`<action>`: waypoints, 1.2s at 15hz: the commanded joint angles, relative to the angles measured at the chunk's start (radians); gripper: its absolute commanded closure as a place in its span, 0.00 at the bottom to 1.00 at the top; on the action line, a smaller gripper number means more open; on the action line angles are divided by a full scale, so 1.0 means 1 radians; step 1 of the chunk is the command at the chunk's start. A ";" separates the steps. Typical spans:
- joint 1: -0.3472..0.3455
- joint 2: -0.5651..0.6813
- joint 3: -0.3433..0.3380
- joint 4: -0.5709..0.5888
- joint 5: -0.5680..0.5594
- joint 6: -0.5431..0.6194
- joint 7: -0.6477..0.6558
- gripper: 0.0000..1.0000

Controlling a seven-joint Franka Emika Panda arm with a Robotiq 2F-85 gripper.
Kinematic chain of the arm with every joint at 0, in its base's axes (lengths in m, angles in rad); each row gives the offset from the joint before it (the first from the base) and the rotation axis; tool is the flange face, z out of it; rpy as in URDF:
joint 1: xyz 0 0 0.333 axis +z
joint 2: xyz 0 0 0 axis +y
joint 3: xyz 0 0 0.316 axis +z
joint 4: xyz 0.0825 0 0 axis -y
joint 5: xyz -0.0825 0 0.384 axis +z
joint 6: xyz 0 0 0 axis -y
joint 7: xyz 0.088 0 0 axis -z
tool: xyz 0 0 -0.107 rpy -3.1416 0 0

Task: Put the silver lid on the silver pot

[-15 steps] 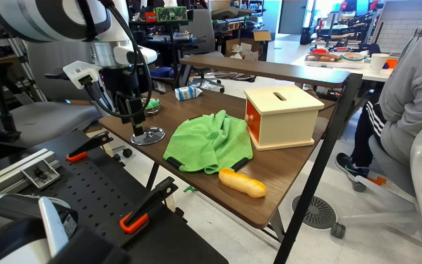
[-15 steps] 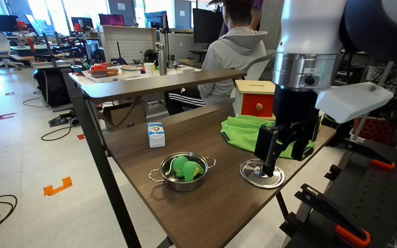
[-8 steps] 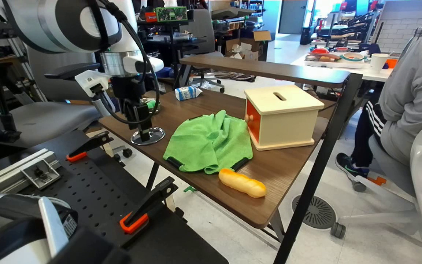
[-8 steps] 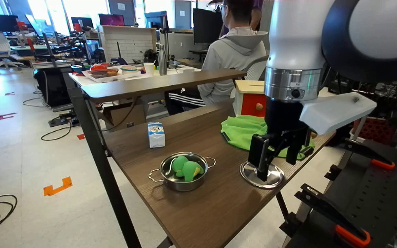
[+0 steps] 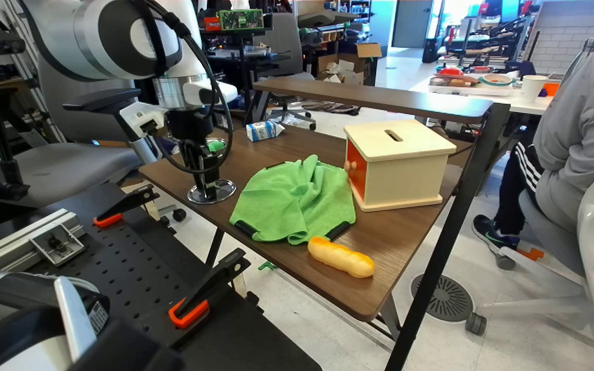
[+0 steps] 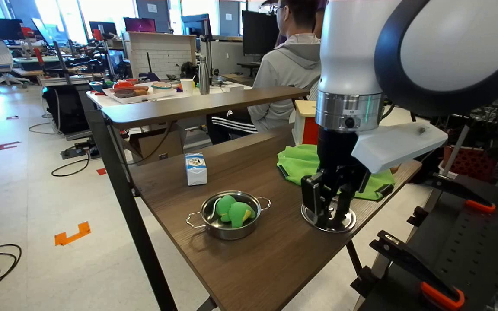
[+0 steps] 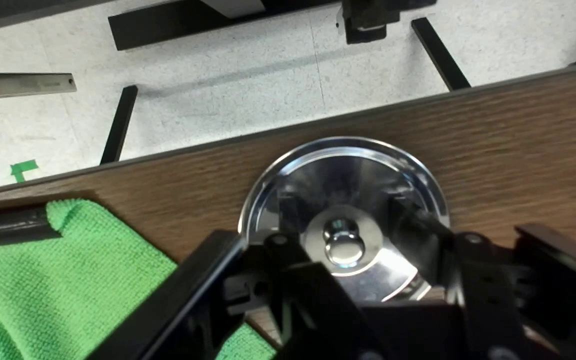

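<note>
The silver lid [image 5: 226, 188] lies flat on the table near its edge, knob up; it also shows in an exterior view [image 6: 349, 223] and in the wrist view [image 7: 340, 185]. My gripper [image 6: 331, 220] is down over the lid. In the wrist view its fingers [image 7: 346, 222] stand on either side of the lid's knob [image 7: 345, 250], with gaps between them and the knob. The silver pot [image 6: 231, 234] stands uncovered beside the lid, with two handles and green, broccoli-like pieces inside. In an exterior view the pot is mostly hidden behind my arm.
A green cloth [image 5: 297, 201] lies close beside the lid. A wooden box [image 5: 405, 175], a bread-like roll [image 5: 341, 257] and a blue-white carton [image 6: 196, 169] are on the table [image 6: 266, 259]. A raised shelf [image 6: 205, 103] runs along one side. Black clamps [image 6: 417, 268] stand by the near edge.
My gripper has come down over the lid and its fingers have drawn closer together around the knob. The lid has shifted slightly toward the cloth. The pot has not moved.
</note>
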 commanded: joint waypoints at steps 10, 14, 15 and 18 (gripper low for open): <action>0.069 -0.052 -0.085 0.006 -0.045 -0.017 0.059 0.95; 0.073 -0.153 -0.111 -0.006 -0.097 -0.045 0.063 0.95; 0.071 -0.177 -0.108 -0.001 -0.114 -0.051 0.066 0.95; 0.056 -0.237 -0.060 0.019 -0.145 -0.056 0.067 0.95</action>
